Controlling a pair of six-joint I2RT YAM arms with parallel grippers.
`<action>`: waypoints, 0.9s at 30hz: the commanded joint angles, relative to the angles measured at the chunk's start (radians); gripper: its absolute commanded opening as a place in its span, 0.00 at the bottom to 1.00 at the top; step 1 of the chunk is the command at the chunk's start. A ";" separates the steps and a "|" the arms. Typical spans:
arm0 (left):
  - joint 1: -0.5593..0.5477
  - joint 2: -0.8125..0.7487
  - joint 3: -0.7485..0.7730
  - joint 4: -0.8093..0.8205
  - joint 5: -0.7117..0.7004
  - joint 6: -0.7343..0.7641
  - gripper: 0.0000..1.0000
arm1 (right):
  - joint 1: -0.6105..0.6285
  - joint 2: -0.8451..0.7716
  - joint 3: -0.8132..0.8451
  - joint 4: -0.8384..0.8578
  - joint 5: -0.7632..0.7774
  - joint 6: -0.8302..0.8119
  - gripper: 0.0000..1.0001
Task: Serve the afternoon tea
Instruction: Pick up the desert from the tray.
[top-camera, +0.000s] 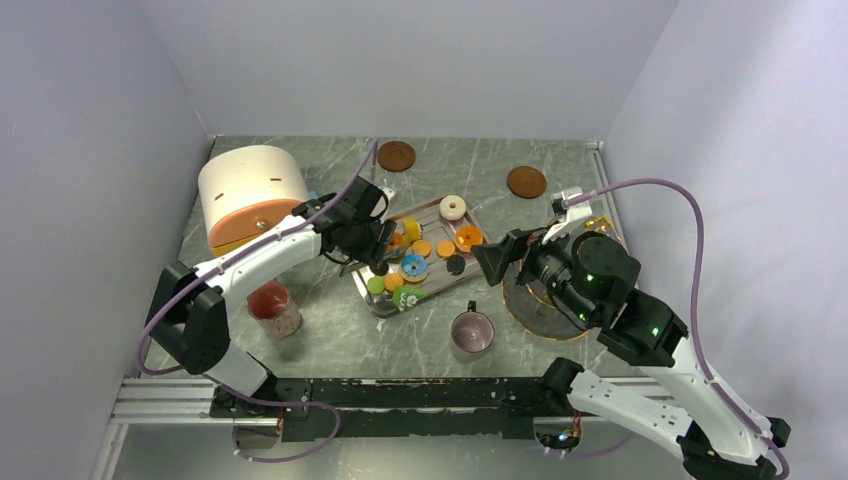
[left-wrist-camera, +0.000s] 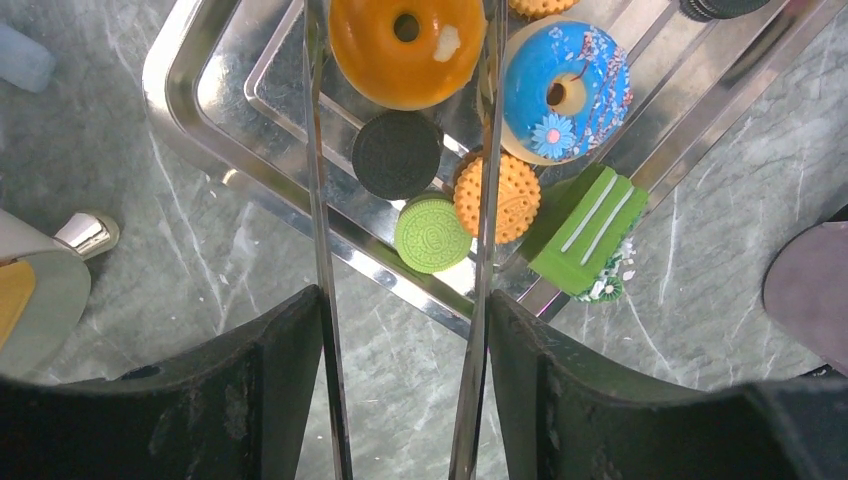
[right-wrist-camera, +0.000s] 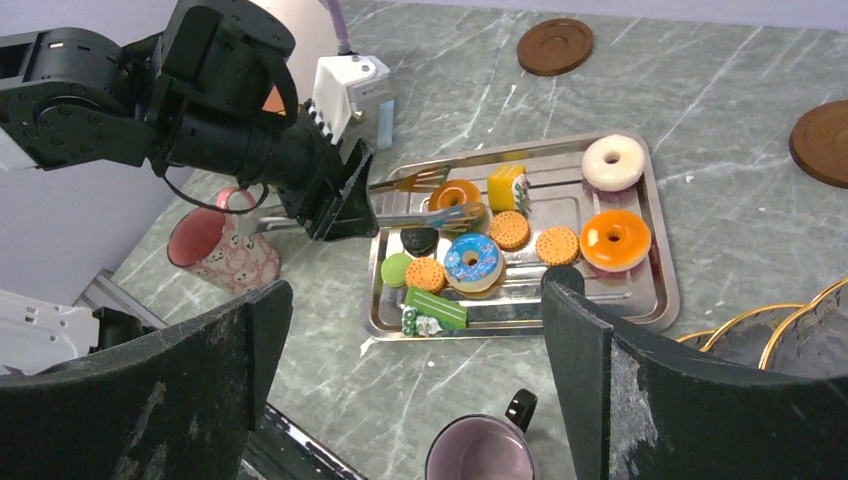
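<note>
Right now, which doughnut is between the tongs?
The orange doughnut beside the blue doughnut; the other orange doughnut and the cream doughnut lie clear of the tongs.

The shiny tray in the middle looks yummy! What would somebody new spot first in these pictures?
Probably the rectangular steel tray in the middle of the grey marbled table, crowded with bright little treats. The left gripper holds long metal tongs with blades either side of an orange-glazed ring doughnut, beside a blue-glazed doughnut with a painted flower. A pinkish metallic mug stands in front of the tray.
</note>
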 joint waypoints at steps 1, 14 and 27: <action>-0.003 0.004 -0.009 0.035 -0.009 0.006 0.63 | 0.000 -0.012 -0.004 0.013 0.013 -0.009 1.00; -0.003 -0.071 0.084 -0.052 -0.023 0.000 0.51 | 0.000 -0.005 0.034 0.011 0.015 -0.009 1.00; -0.005 -0.148 0.205 0.020 0.151 -0.042 0.45 | -0.001 0.028 0.116 0.034 -0.033 -0.007 1.00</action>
